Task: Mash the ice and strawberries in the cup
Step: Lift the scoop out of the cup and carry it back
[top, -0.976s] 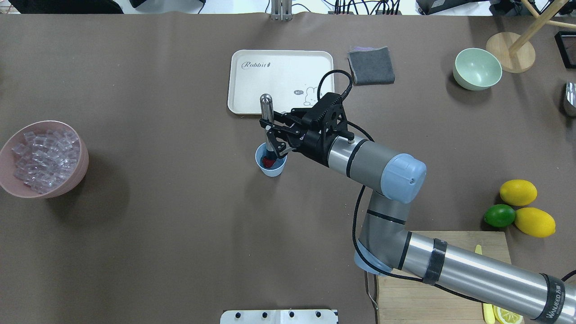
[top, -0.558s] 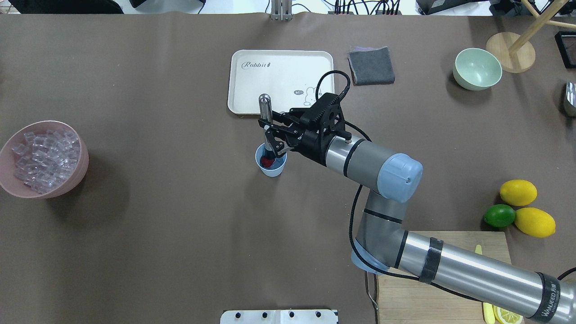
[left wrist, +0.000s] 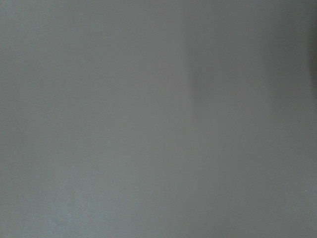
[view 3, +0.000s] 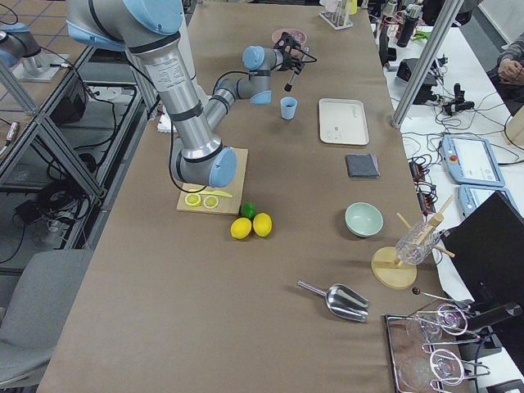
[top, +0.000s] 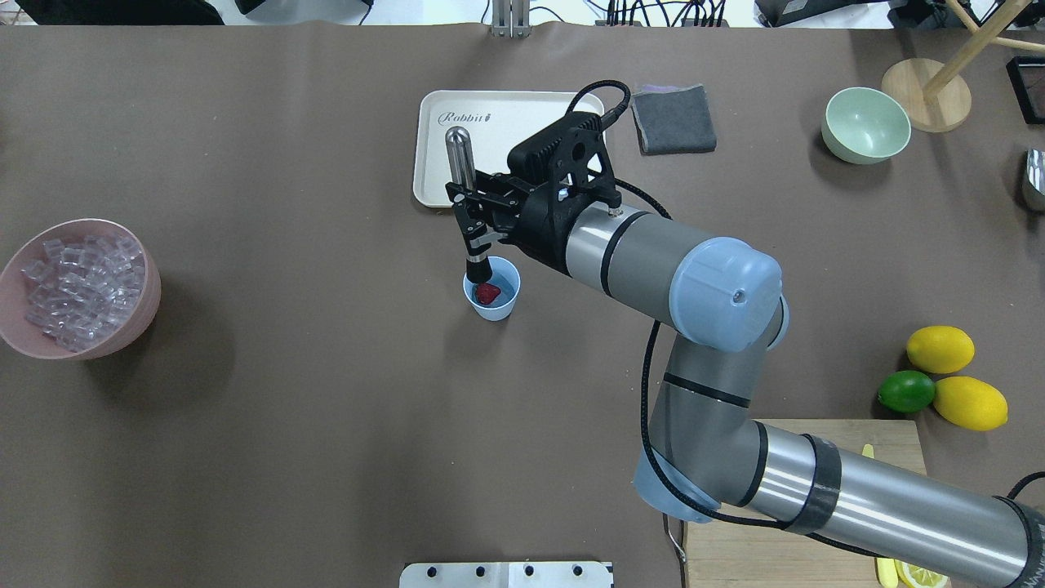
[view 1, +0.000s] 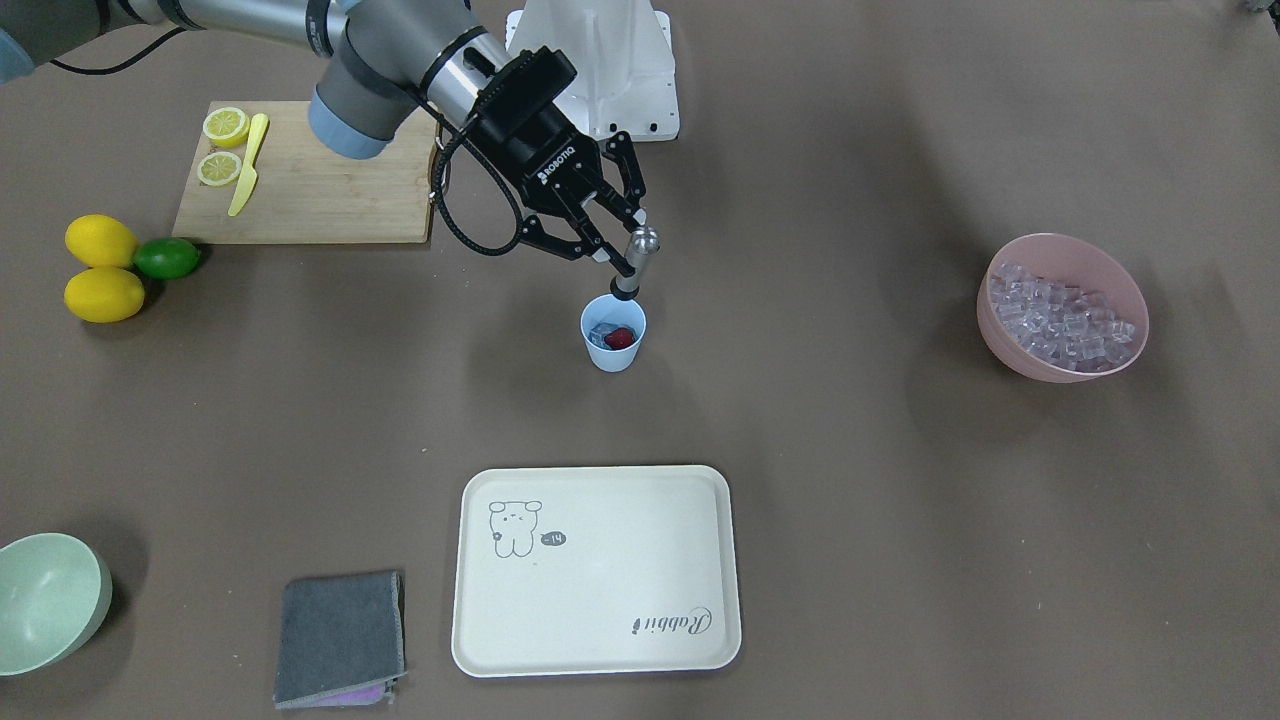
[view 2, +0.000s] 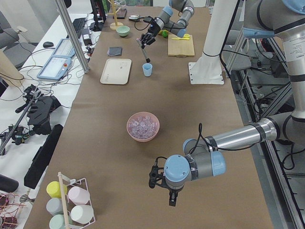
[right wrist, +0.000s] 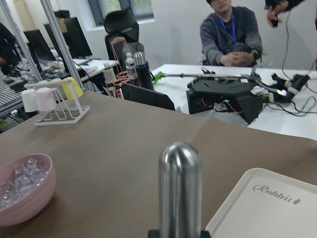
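Clamped tight in the right gripper (top: 471, 219): a steel masher (top: 457, 155) with a black foot, held near upright, slightly tilted. Black foot poised over the mouth of the cup (top: 495, 309), seemingly lifted just clear of the rim rather than inside, though hard to judge from above. Standing upright on the brown table (top: 286, 408), near the middle and just short of the cream tray (top: 506, 110): that same light blue cup. Inside it, one red strawberry (top: 487, 293) beside a few clear ice cubes (view 1: 600, 333). Many more cubes heaped in a pink bowl (top: 153, 286) well off to the robot's left. At the robot's right: a cutting board (view 1: 320, 200) with lemon halves (view 1: 225, 125) and a yellow knife (view 1: 243, 180), two lemons (view 1: 100, 240) and a lime (view 1: 167, 258) near it. Low over the table's near end in the left side view, the left gripper (view 2: 155, 177); wide open, wrist camera all grey.
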